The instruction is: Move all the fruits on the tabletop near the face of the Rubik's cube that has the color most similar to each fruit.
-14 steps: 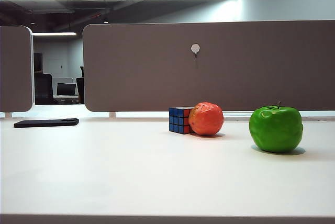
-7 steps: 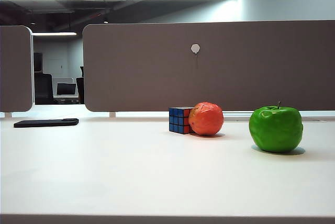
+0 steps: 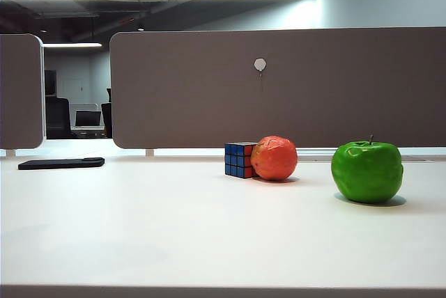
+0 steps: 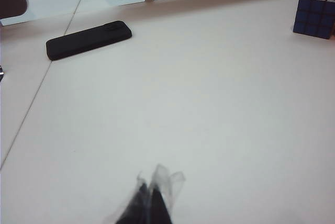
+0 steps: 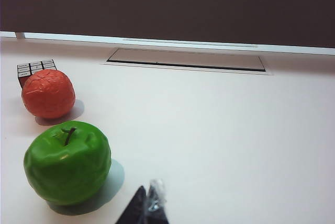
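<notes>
On the white tabletop, the orange-red fruit is pressed against the Rubik's cube; the green apple is set well apart. Both left gripper and right gripper are held pressed together, empty, above bare tabletop.

A flat black case, possibly a phone, lies on the tabletop's far left. Grey-brown partition panels stand behind. A recessed cable hatch sits below the panel.
</notes>
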